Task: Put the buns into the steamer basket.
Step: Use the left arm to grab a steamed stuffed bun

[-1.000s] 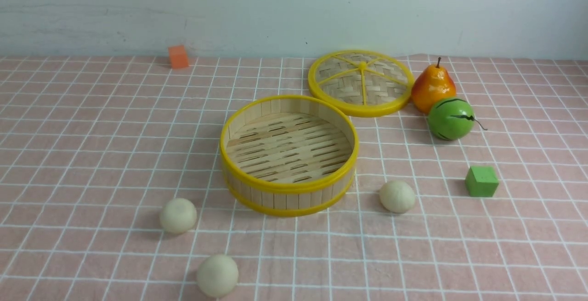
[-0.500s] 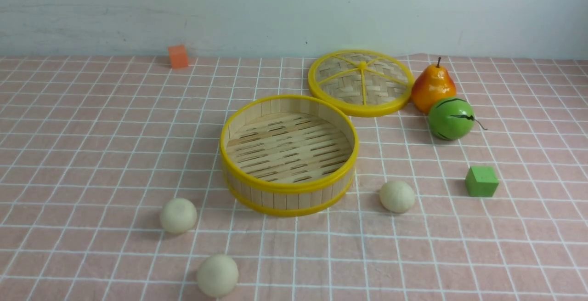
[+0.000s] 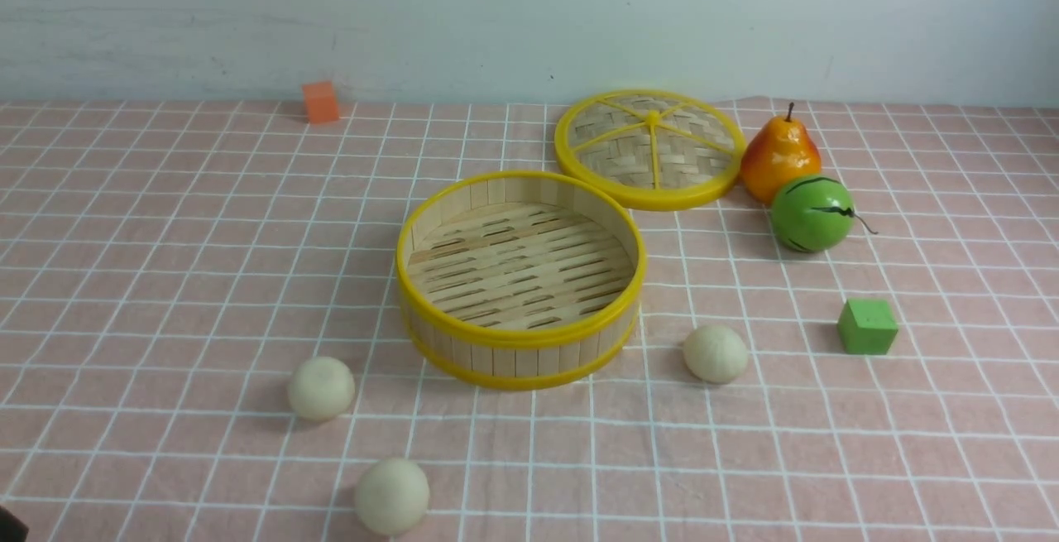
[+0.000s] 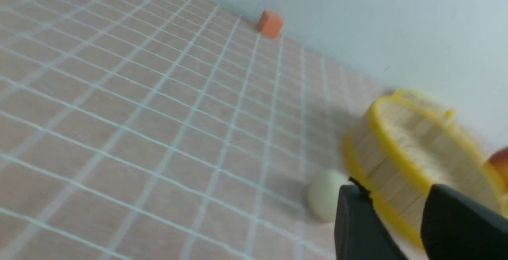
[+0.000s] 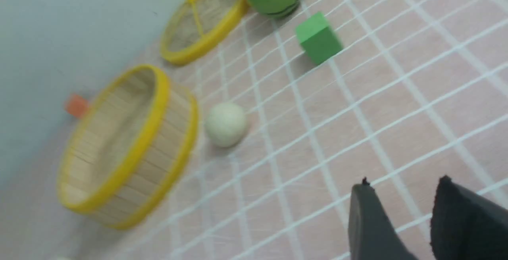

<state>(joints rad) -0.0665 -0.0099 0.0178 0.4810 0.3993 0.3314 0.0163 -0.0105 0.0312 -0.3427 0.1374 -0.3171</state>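
Plainly, the round bamboo steamer basket (image 3: 513, 356) with yellow plastic rims sits mid-worktop on a pink cloth with a white grid (image 3: 165, 236), its slatted floor bare. All three small, round, cream-white buns lie outside it on the cloth: one to its front left (image 3: 321, 388), one nearer the robot (image 3: 392, 496), one to its front right (image 3: 716, 353). Behind the basket lies a flat woven lid with yellow spokes (image 3: 650, 149). An orange-yellow pear (image 3: 779, 157) stands beside it, touching a green striped ball-shaped fruit (image 3: 812, 213). A green cube (image 3: 867, 327) sits further right and a small orange cube (image 3: 321, 102) by the far wall.

Apart from a dark tip of the left one in the front view's bottom left corner, only the wrist views, both blurred, show the tools. The left tool (image 4: 397, 196) is released, its dark fingers apart with nothing between them, above the cloth near the basket's wall and a single bun. The right tool (image 5: 403, 188) is likewise released and empty, with bare cloth showing between its fingers, well apart from the right-hand bun.
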